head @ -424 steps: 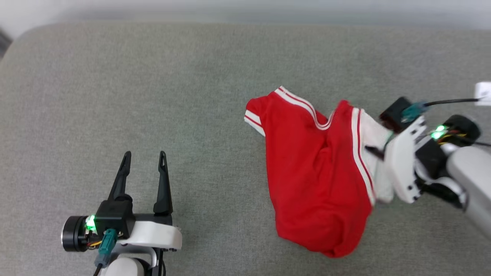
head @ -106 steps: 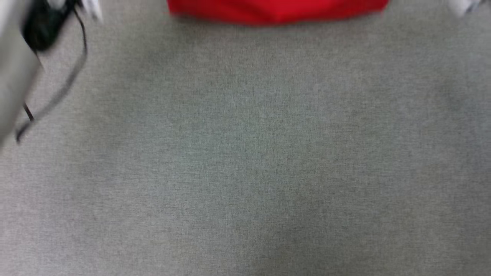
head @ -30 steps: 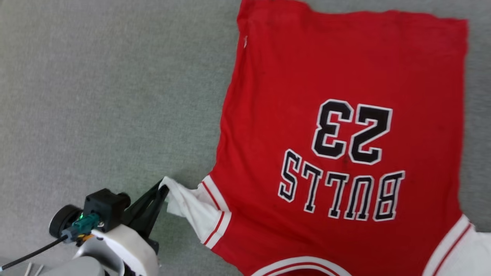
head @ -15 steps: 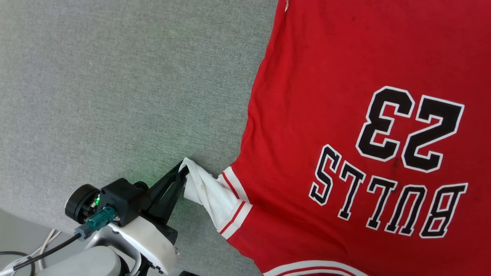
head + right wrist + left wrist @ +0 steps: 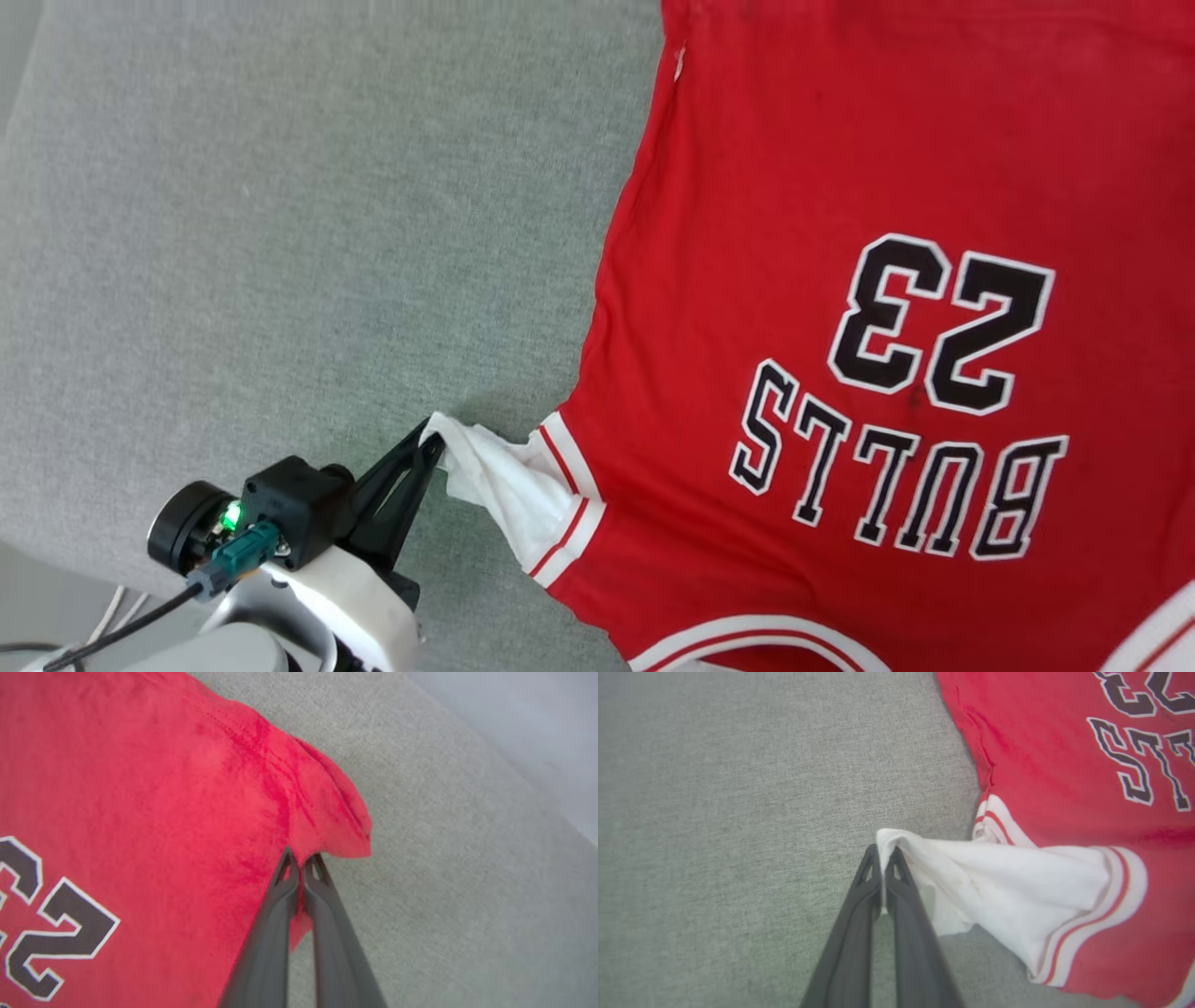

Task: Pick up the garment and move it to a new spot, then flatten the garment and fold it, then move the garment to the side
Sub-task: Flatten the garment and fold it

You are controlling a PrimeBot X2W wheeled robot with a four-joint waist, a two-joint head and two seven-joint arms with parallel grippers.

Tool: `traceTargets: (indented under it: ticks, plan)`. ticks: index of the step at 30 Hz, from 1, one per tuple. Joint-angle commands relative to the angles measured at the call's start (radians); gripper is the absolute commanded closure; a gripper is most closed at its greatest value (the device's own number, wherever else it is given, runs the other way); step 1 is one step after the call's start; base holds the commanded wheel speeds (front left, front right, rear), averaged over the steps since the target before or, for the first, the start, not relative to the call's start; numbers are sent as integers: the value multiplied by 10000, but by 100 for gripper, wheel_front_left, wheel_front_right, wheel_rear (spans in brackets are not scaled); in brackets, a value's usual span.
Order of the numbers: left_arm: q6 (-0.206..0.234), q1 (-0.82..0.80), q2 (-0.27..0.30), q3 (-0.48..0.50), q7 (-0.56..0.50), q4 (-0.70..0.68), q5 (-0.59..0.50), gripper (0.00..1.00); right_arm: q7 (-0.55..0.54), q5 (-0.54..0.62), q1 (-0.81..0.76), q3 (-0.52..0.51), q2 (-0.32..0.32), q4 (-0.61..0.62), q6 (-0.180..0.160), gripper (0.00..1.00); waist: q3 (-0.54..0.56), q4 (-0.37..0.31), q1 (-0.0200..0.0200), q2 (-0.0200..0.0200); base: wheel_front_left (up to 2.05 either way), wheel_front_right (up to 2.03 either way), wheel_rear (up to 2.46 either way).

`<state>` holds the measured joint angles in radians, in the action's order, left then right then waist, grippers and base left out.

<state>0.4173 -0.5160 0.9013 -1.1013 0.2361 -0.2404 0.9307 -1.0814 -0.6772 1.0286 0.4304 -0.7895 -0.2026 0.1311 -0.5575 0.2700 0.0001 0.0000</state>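
Left of the jersey (image 5: 887,187) the worktop (image 5: 280,233) lay open (bare grey cloth); the jersey itself spread across the right, its sleeve (image 5: 504,485) raised.

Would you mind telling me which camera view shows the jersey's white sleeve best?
The left wrist view: the white sleeve spreads large across it, its tip pinched in the left gripper. The head view shows it smaller and bunched; the right wrist view faces a red corner of the garment.

Grey-green fabric surface (image 5: 280,233) (rounded corner)
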Motion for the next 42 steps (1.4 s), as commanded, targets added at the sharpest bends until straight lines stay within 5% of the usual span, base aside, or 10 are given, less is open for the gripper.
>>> traceTargets:
  ticks: [1, 9, 18, 27, 32, 33, 34, 35, 42]
  plan:
    - [60, 123, 38, -6, 22, 7, 56, 100, 83, -129, -162, 83, -141, 118, -7, 100, 636, -363, -1, 0, 0, 0, 0]
    - [324, 813, 517, -21, 53, -164, 434, 100, 999, -1286, -1743, 580, -1742, 1764, -7, 100, 1988, -1203, -1, 0, 0, 0, 0]
    - [495, 1253, 945, -87, -26, -426, 617, 100, 2539, -2449, -6128, -441, -3274, 2461, -7, 100, 2707, -2010, -1, 0, 0, 0, 0]
    - [600, 1403, 1143, -143, -113, -583, 606, 100, 4058, -2594, -11097, -1546, -2475, 1867, -7, 100, 2876, -2408, -1, 0, 0, 0, 0]
    - [621, 1348, 1147, -179, -178, -586, 572, 100, 4482, -2432, -12212, -2006, -1648, 1806, -7, 100, 2869, -2499, -1, 0, 0, 0, 0]
    - [624, 1330, 1120, -179, -179, -576, 574, 100, 4556, -2360, -12248, -2117, -1511, 1848, -7, 87, 2884, -2526, -1, 0, 0, 0, 0]
    - [624, 1318, 1104, -182, -193, -572, 573, 100, 4634, -2259, -12212, -2268, -1410, 1902, -7, 31, 2901, -2551, -1, 0, 0, 0, 0]
    - [619, 1310, 1085, -193, -205, -571, 575, 100, 4650, -2207, -12148, -2432, -1360, 1957, -7, 0, 2918, -2569, -1, 0, 0, 0, 0]
    - [590, 1170, 1020, -228, -274, -579, 476, 100, 4672, -1769, -11171, -4063, -1816, 3383, -6, 0, 2956, -2531, -1, 0, 0, 0, 0]
